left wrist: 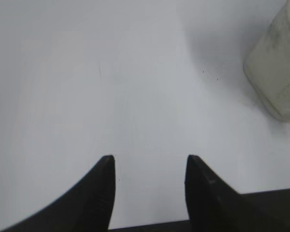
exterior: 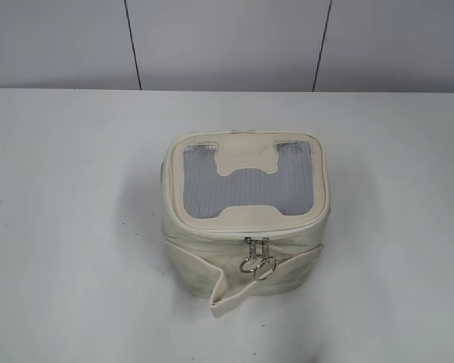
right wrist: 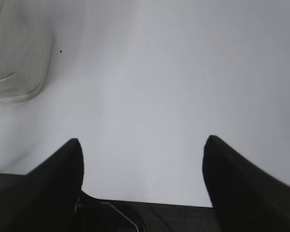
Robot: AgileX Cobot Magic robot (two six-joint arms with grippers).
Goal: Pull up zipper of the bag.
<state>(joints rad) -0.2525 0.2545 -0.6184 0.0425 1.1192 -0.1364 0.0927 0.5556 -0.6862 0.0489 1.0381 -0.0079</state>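
Note:
The small boxy cream-white bag (exterior: 246,219) stands in the middle of the white table, its grey mesh top facing up. The cream zipper (exterior: 212,233) runs round the top panel's rim. Two silver sliders with ring pulls (exterior: 257,257) hang side by side at the front middle. A loose cream band hangs off the front. Neither gripper shows in the exterior view. My left gripper (left wrist: 150,162) is open and empty over bare table, with a corner of the bag (left wrist: 278,72) at its upper right. My right gripper (right wrist: 142,145) is open and empty, with the bag (right wrist: 14,53) at its upper left.
The white table (exterior: 68,227) spreads round the bag on all sides. A grey panelled wall (exterior: 227,41) closes the back.

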